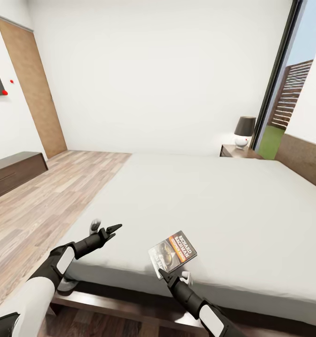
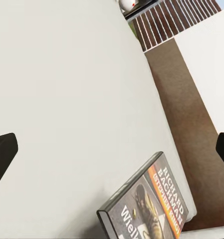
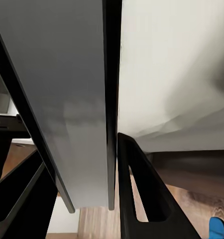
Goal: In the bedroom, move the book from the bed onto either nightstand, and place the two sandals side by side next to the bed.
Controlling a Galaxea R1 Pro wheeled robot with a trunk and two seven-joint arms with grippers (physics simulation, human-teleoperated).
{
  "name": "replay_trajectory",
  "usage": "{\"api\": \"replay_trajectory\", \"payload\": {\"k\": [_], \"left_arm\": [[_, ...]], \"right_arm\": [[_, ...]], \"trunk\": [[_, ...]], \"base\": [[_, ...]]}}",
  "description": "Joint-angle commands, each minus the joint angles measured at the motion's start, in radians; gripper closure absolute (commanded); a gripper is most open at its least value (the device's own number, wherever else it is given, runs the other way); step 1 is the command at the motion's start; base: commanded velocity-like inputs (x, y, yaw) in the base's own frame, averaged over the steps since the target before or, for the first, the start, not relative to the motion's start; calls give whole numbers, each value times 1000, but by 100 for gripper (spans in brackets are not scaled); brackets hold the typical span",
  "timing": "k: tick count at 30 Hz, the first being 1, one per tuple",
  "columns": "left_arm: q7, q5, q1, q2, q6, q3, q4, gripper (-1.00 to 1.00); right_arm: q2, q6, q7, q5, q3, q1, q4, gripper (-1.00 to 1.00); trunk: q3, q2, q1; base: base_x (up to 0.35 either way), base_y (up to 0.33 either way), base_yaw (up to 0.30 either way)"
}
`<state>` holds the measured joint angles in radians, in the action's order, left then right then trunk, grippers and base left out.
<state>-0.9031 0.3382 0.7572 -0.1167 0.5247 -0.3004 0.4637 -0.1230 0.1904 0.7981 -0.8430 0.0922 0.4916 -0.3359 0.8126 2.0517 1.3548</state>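
The book [image 1: 172,254], dark with an orange band and white "Richard Bachman" lettering, is tilted up off the near edge of the bed [image 1: 214,196]. My right gripper [image 1: 165,274] is shut on its lower edge. In the right wrist view the book [image 3: 77,99] stands edge-on against a dark finger [image 3: 142,199], and a blue sandal [image 3: 219,229] lies on the floor below. My left gripper [image 1: 112,230] hovers open over the mattress to the left of the book. The left wrist view shows the book [image 2: 147,204] ahead. The nightstand [image 1: 235,150] with its lamp [image 1: 244,131] stands at the bed's far corner.
A long low dark cabinet [image 1: 12,171] lines the left wall, with a tan door [image 1: 33,89] beyond it. Wood-plank floor [image 1: 50,196] runs along the bed's left side. The headboard [image 1: 303,159] and a tall dark-framed window [image 1: 279,79] are at the right.
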Motion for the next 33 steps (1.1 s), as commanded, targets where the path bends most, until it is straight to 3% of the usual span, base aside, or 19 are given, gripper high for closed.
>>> {"api": "replay_trajectory", "payload": {"k": [1, 18, 20, 24, 27, 29, 31, 32, 33], "left_arm": [[-2, 4, 1, 0, 8, -2, 0, -100], [-2, -4, 1, 0, 7, 0, 0, -100], [-2, -17, 1, 0, 7, 0, 0, -100], [-2, -81, 1, 0, 7, 1, 0, -100], [-2, -99, 1, 1, 7, 1, -1, -100], [-2, -104, 1, 14, 7, 1, -10, -100], [-3, -106, 1, 21, 6, 1, -17, -100], [-3, -106, 1, 23, 6, 0, -19, -100], [-3, -106, 1, 24, 6, 0, -19, -100]], "right_arm": [[0, 9, 1, -10, 3, 0, 0, 100], [0, 8, 3, -8, 3, -1, -121, 100], [0, 8, 3, -8, 3, -1, -124, 100], [2, 9, 4, -2, 4, -1, -193, 100], [3, 22, 4, 4, 4, -1, -232, 100], [33, 31, 5, 32, 4, -1, -240, 100], [115, 54, 5, 54, 5, -1, -242, 100], [176, 68, 5, 59, 5, -1, -239, 100], [198, 71, 5, 60, 6, -1, -238, 100]], "trunk": [[-2, -7, -4], [-56, -126, -69], [-62, -140, -77], [-74, -168, -92], [-84, -189, -104], [-90, -203, -111], [-96, -217, -119], [-99, -224, -123], [-103, -231, -127]], "base": [[0, 0, 0], [0, 0, 0], [0, 0, 0], [0, 0, 0], [0, 0, 0], [0, 0, 0], [0, 0, 0], [0, 0, 0], [0, 0, 0]]}}
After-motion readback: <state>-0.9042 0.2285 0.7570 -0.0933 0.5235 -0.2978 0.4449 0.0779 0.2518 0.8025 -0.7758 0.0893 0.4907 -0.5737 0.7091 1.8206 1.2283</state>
